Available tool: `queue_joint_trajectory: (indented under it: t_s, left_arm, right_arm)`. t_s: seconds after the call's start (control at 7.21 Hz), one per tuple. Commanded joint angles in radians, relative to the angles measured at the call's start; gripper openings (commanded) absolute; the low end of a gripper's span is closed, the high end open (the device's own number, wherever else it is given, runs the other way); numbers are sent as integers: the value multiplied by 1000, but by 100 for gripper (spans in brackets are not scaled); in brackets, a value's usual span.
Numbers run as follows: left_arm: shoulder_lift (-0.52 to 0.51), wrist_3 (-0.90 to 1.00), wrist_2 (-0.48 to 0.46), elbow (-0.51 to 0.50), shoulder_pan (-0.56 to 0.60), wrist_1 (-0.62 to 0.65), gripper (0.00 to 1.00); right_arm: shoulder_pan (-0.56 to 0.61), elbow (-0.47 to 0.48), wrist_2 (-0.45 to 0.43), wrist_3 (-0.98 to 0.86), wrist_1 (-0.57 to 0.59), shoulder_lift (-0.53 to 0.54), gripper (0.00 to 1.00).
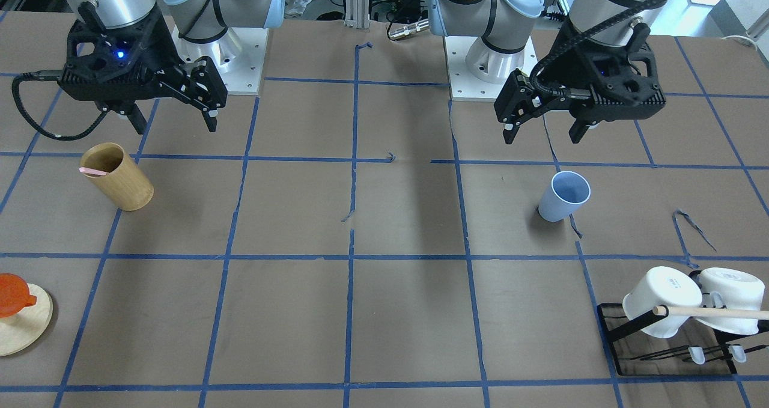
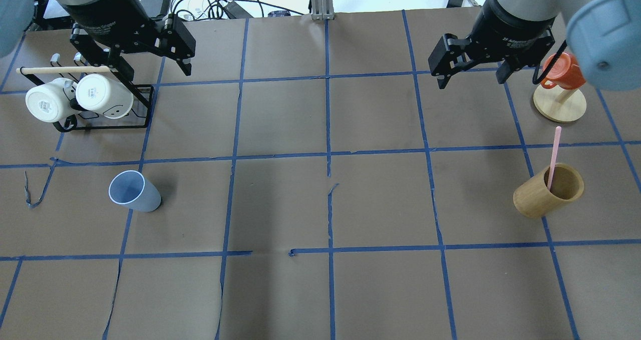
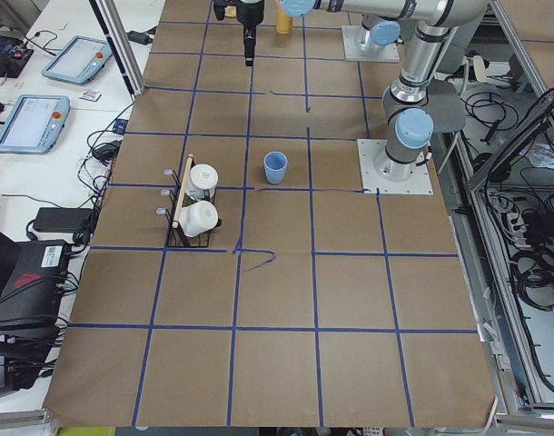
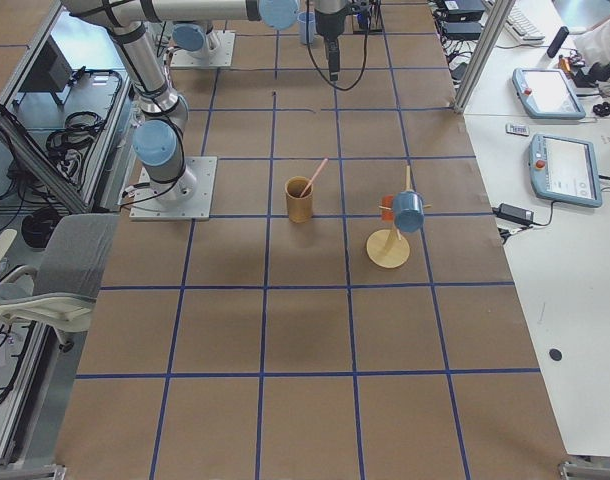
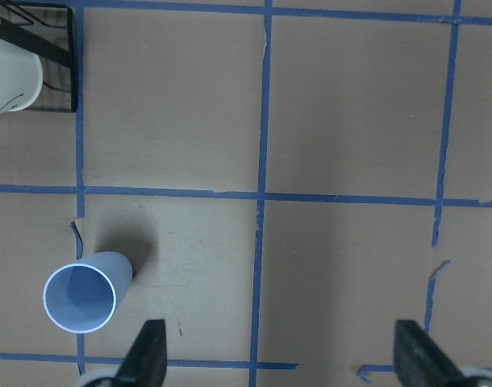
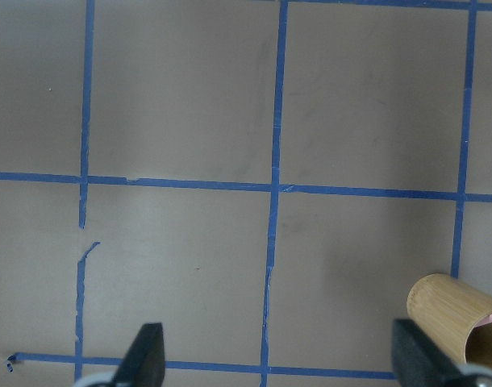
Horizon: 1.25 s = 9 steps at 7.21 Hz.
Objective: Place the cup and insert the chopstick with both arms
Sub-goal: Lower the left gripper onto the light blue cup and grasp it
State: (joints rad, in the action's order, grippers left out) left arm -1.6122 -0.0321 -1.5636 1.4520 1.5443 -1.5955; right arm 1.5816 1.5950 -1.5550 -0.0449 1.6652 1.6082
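The light blue cup [image 2: 134,191] stands upright on the table's left half; it also shows in the front view [image 1: 563,196] and at the lower left of the left wrist view [image 5: 85,294]. One pale pink chopstick [image 2: 553,154] leans in a tan wooden cylinder [image 2: 548,192] on the right half, and the cylinder shows in the front view [image 1: 120,179] too. My left gripper [image 2: 157,70] hangs open and empty high above the table, apart from the cup. My right gripper [image 2: 470,78] hangs open and empty, apart from the cylinder [image 6: 452,318].
A black rack [image 2: 100,125] with two white mugs and a long wooden rod [image 2: 65,70] stands at the far left. An orange cup [image 2: 563,72] hangs on a round wooden stand [image 2: 560,107] at the far right. Blue tape lines grid the brown table.
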Motion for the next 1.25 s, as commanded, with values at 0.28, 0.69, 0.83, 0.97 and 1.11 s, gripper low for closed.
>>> queue_joint_trajectory:
  t_s: [0.28,0.69,0.83,0.97,1.11]
  left_arm:
    - [-28,126,2,242,-157,98,100]
    - [-81,205,-93,469,-229,348,100]
    - [-80,263,-92,513,-283,365,100]
    - [-93,261,-89,527,-288,396,100]
    - [-100,268,-87,560,-290,394,100]
  right_arm:
    - [0,2,0,-1,7,-1,100]
    - [-2,2,0,-1,1,-1,100]
    - [-2,2,-2,0,2,1,100]
    - [-2,2,-2,-1,-2,1,100]
    - [-2,3,-1,-10,-5,2,100]
